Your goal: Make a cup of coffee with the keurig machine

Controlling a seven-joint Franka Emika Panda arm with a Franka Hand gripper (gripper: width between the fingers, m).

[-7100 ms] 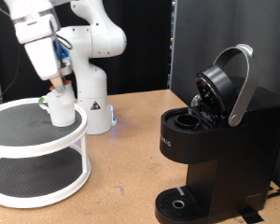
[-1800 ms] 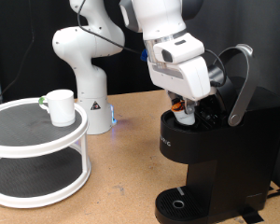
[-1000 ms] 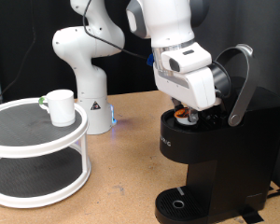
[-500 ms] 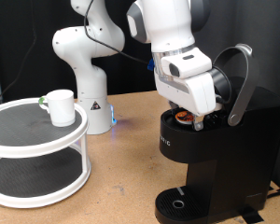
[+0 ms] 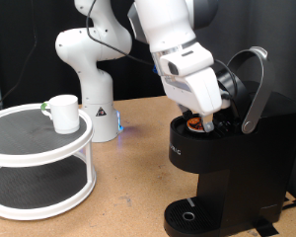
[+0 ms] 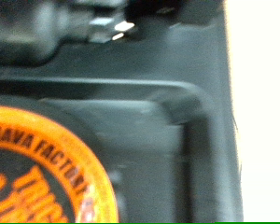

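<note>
Over the open brew chamber of the large black keurig machine (image 5: 227, 148), lid handle raised, hangs the white two-finger gripper (image 5: 209, 122). Finger spread: fully open. An orange-topped coffee pod (image 6: 42, 168) sits in the chamber, orange visible beside the fingers at about 9 o'clock. Plain white ceramic cup (image 5: 62, 112) stands on the round white two-tier stand (image 5: 39, 163), well apart at 9 o'clock from the brewer. Progress estimate: pod loaded; lid open, cup not on drip tray, no brew.
</note>
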